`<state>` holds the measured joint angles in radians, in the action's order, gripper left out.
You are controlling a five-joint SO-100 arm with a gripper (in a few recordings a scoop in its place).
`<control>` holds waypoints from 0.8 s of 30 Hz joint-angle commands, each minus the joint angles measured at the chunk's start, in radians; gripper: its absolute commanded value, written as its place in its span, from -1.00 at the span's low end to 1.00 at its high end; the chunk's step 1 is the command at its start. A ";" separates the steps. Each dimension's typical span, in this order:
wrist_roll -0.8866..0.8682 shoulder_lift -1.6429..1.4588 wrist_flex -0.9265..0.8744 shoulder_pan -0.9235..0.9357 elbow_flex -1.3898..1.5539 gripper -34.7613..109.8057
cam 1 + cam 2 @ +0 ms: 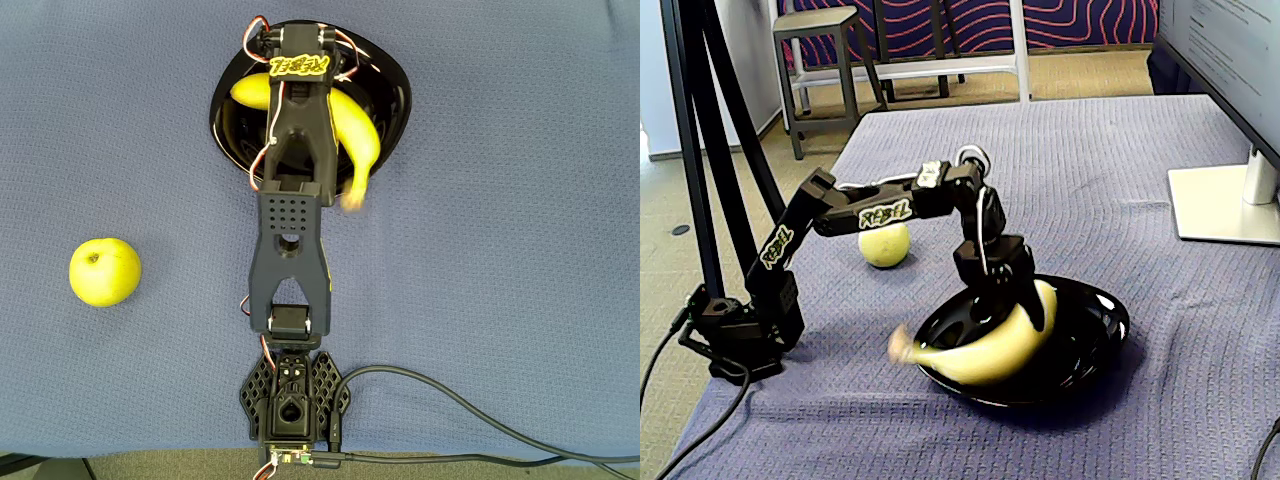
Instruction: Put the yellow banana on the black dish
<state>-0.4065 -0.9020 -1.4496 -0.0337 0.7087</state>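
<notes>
yellow banana [355,135] stem end motion-blurred, middle hidden under arm, pincer [1025,300] jaws obscured

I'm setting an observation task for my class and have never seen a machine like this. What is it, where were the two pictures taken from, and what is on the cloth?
It is a small black robot arm bolted at the table's edge, ending in jaws that grasp things. One picture looks straight down from above; the other is taken from beside the table, at an angle. On the blue cloth lie a yellow-green apple and a glossy black dish. The gripper is lowered over the dish at the yellow banana, which lies partly in the dish with one blurred end sticking out past the rim. Whether the jaws are gripping it is hard to tell.
</notes>
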 commanded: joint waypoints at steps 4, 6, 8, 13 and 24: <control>-0.025 -0.023 0.020 0.021 0.021 -0.27; -0.029 -0.023 0.020 0.018 0.025 -0.26; -0.032 -0.025 0.015 0.017 0.025 -0.26; -0.034 -0.028 0.018 0.015 0.025 -0.26; -0.029 -0.067 0.009 0.005 0.025 -0.39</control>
<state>-0.4280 -0.9020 -1.4465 -0.0276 0.7332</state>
